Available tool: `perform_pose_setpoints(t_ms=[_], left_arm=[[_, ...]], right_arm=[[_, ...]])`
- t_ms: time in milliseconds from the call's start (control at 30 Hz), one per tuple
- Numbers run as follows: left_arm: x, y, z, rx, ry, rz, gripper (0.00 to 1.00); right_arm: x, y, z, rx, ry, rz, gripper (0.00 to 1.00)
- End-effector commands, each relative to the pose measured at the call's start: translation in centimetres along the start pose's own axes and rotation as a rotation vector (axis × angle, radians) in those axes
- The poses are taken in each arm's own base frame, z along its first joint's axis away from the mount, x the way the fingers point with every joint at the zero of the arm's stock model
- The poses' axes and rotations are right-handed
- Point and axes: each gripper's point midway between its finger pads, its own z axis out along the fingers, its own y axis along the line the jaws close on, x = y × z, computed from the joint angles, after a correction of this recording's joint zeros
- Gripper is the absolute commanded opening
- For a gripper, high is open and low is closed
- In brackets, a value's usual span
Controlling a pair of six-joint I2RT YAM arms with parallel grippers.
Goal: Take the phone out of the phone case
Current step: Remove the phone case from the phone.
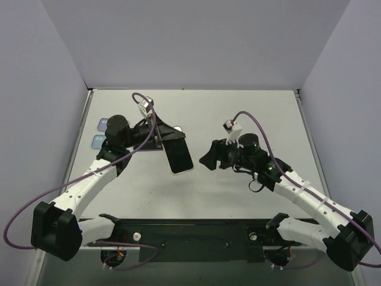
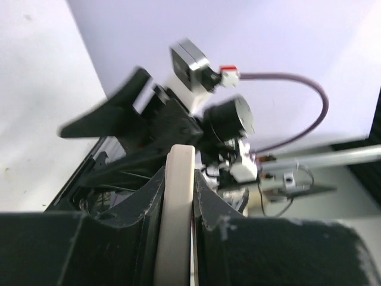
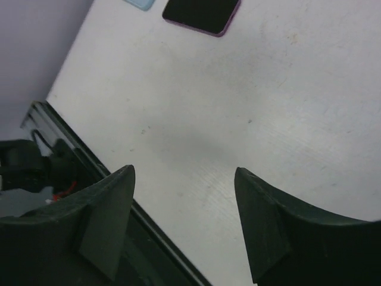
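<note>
My left fingers [image 2: 146,229] are clamped on the cream-edged case [image 2: 178,202] of the black-screened phone [image 1: 178,155], held above the pale grey surface [image 1: 238,113]. My right fingers [image 3: 104,220] are spread and empty, near it. The phone looks seated in its case, so I judge the separation all left to do

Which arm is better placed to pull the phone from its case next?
Probably the right. The right end effector is open, empty and close beside the phone, while the left end effector is shut on the case, holding it.
</note>
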Motion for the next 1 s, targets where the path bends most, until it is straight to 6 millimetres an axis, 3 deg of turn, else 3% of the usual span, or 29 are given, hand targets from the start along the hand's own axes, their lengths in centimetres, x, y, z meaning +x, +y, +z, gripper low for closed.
perform_pose_setpoints(t_ms=[0, 33, 100, 300, 567, 967], left_arm=[[-3.3, -0.5, -0.9, 0.057, -0.200, -0.033, 0.00], [-3.9, -0.4, -1.0, 0.062, -0.231, -0.026, 0.00], [-4.6, 0.2, -1.4, 0.057, -0.285, -0.032, 0.00], [-5.5, 1.1, -2.2, 0.053, -0.360, -0.036, 0.00], [-6.0, 1.1, -3.1, 0.077, -0.409, -0.046, 0.00], [-5.6, 0.8, -2.9, 0.110, -0.370, -0.055, 0.00]], right_arm=[[-4.6, 5.1, -2.9, -0.251, -0.242, 0.418, 0.59], [-4.5, 5.4, -3.0, -0.285, -0.263, 0.473, 0.57], [-7.4, 7.5, -5.0, -0.436, -0.380, 0.547, 0.55], [-8.9, 11.0, -7.0, -0.596, -0.393, 0.572, 0.50], [-9.0, 12.8, -7.5, -0.644, -0.376, 0.540, 0.45], [-9.5, 14.1, -7.3, -0.695, -0.357, 0.519, 0.44]])
